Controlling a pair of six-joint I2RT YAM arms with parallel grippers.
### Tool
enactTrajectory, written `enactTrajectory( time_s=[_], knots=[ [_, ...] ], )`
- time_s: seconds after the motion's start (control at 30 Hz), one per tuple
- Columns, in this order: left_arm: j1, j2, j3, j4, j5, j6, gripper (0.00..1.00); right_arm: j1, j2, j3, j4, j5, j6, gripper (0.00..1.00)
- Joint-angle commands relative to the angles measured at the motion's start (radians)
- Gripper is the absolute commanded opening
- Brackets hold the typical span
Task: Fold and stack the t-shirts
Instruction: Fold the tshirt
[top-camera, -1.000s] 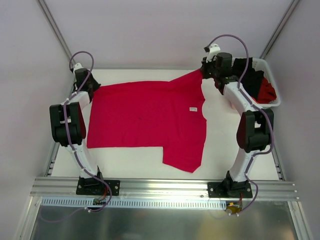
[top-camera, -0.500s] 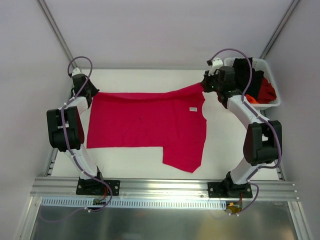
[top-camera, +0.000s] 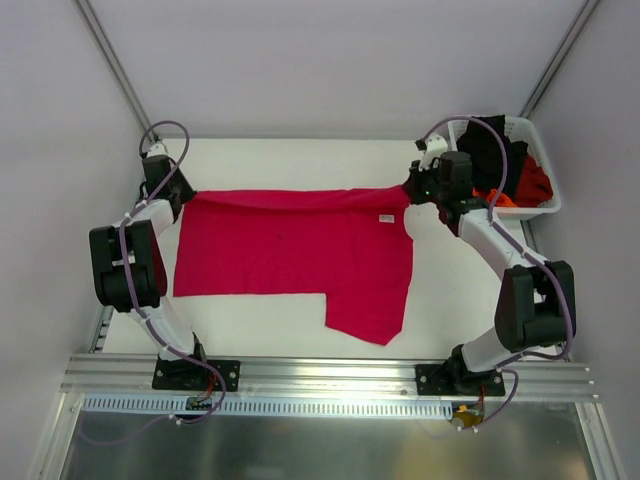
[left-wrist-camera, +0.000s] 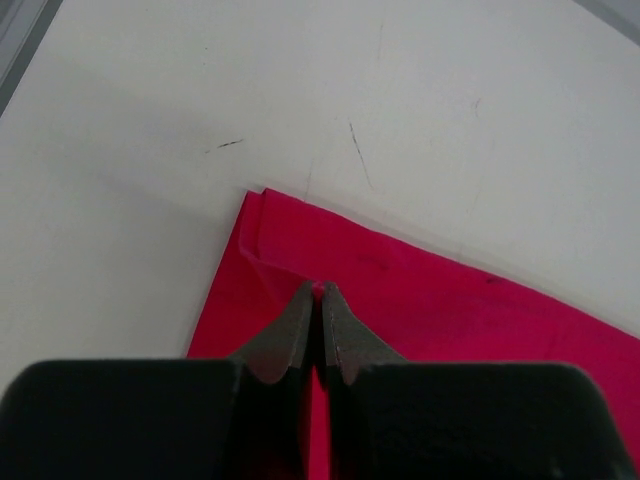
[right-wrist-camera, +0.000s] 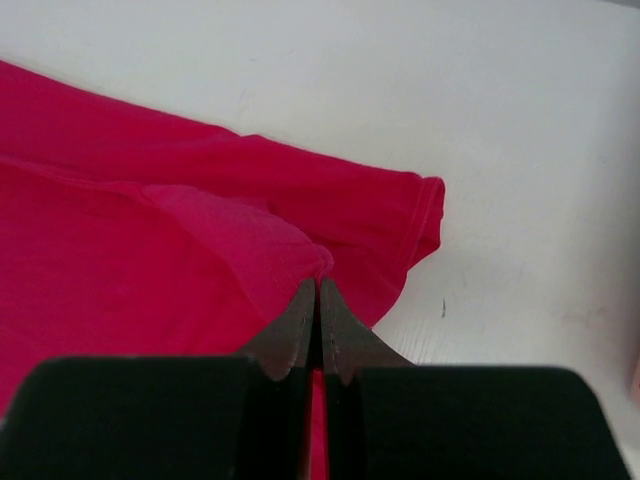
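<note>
White desk (top-camera: 300, 160) fills the floor of a pale-walled cell, with a metal rail (top-camera: 330, 372) running along its near edge where both arms are bolted. At the far right corner of the desk sits a white plastic basket (top-camera: 530, 211), just beyond the right arm's wrist. Inside it lies a heap of crumpled cloth. A black t-shirt (top-camera: 487, 150) is piled at the far left end, and an orange-red t-shirt (top-camera: 535, 183) is bunched against the right wall, with a brighter orange fold showing at the near rim. How many garments make up the heap cannot be told.

The crimson-pink t-shirt (top-camera: 290, 245) is outside the basket, spread on the desk between the two arms. Its body lies flat, one sleeve points toward the near edge, and a small white label (top-camera: 385, 218) shows near its right end. Its far edge is doubled over on itself in a narrow band running from one hand to the other.

The left hand (left-wrist-camera: 320, 290) is at the shirt's far left corner, fingers pressed together and pinching the crimson cloth, with a small turned-over flap just beyond the tips. The right hand (right-wrist-camera: 318, 283) is at the far right corner, beside the basket but apart from it. Its fingers are likewise pressed together on a raised ridge of the same shirt, and the hemmed sleeve end lies on the desk just past them
</note>
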Motion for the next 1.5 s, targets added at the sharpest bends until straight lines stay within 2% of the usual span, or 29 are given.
enactTrajectory(
  time_s=[0.0, 0.17, 0.57, 1.13, 1.47],
  knots=[
    [0.011, -0.06, -0.026, -0.015, 0.025, 0.075, 0.0, 0.01, -0.059, -0.032, -0.009, -0.007, 0.013, 0.0],
    [0.011, -0.069, -0.051, -0.032, 0.016, 0.096, 0.0, 0.012, -0.084, -0.086, -0.015, 0.001, 0.018, 0.0],
    [0.01, -0.085, -0.075, -0.071, 0.036, 0.254, 0.0, 0.013, -0.108, -0.131, -0.049, 0.002, 0.018, 0.0],
    [0.013, -0.114, -0.083, -0.152, -0.055, 0.265, 0.0, 0.019, -0.167, -0.22, -0.086, -0.001, 0.035, 0.0],
    [0.013, -0.131, -0.114, -0.177, -0.063, 0.265, 0.0, 0.021, -0.183, -0.253, -0.09, -0.004, 0.027, 0.0]
  ],
)
